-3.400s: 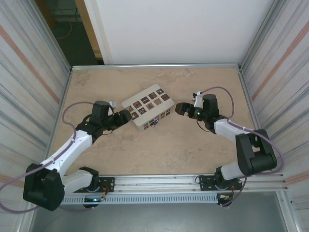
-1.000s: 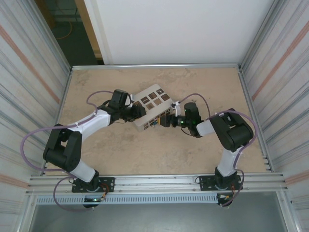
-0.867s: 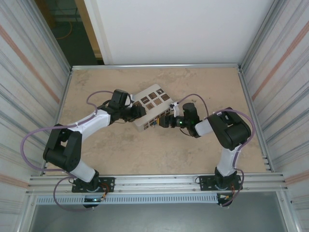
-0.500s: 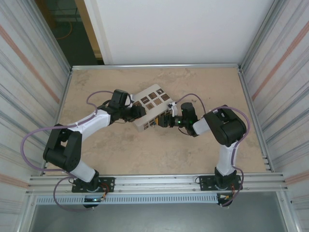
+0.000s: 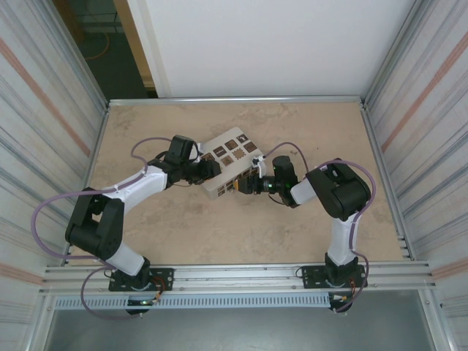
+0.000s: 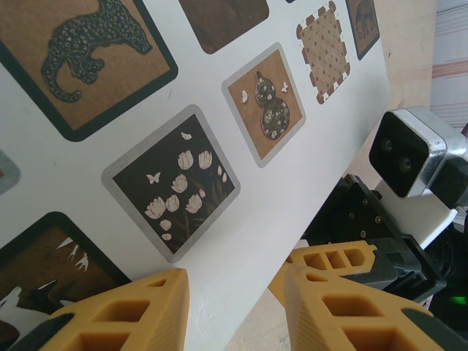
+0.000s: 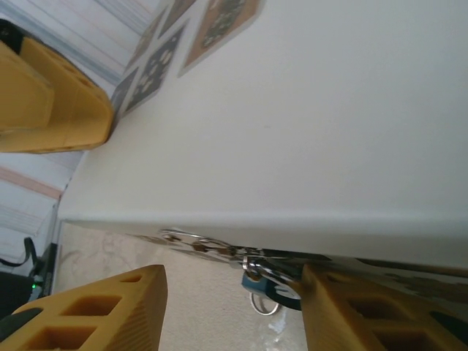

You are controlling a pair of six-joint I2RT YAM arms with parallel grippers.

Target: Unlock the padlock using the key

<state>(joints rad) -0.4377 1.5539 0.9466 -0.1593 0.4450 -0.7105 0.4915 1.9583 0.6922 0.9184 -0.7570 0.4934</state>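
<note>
Table (image 5: 219,234) carried the white box (image 5: 232,150), set askew near its middle. Left gripper (image 5: 208,170) was unclenched over the box's top. Right gripper (image 5: 252,183) stood unclenched at the near wall, its fingers either side of the blue padlock (image 7: 265,287) hanging there, just beside one finger.
</note>
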